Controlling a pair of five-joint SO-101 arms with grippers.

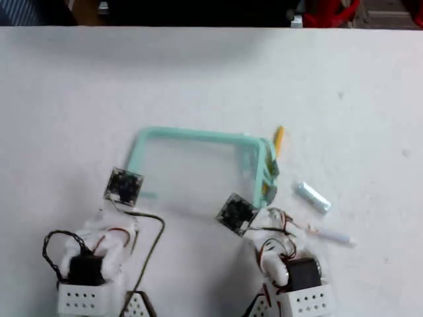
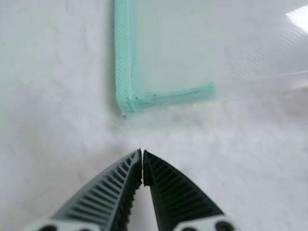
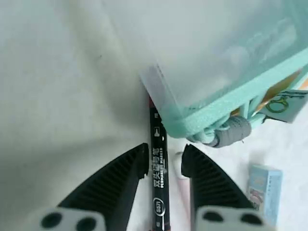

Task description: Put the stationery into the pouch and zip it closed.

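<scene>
**Inspector:** Surface and room?

**Operator:** White table, faintly scuffed; beyond its far edge a dark strip with something red.

**Inspector:** The pouch?

**Operator:** Pouch, clear with mint-green edging, lies flat mid-table ahead of both my arms; its zip end faces my right side; an orange pen sits at that end.

**Inspector:** Your hands?

**Operator:** My left gripper is clenched on nothing, tips met, just short of a pouch corner; my right gripper is released, fingers parted either side of a black marker lying on the table, its far end meeting the pouch's corner.

**Inspector:** Loose items?

**Operator:** White pen and pale-blue packet, on the table to the right of the pouch, apart from it.

**Inspector:** Writing?

**Operator:** White print along the marker; print on a green tag by the zip; markings on the packet; none transcribed.
</scene>
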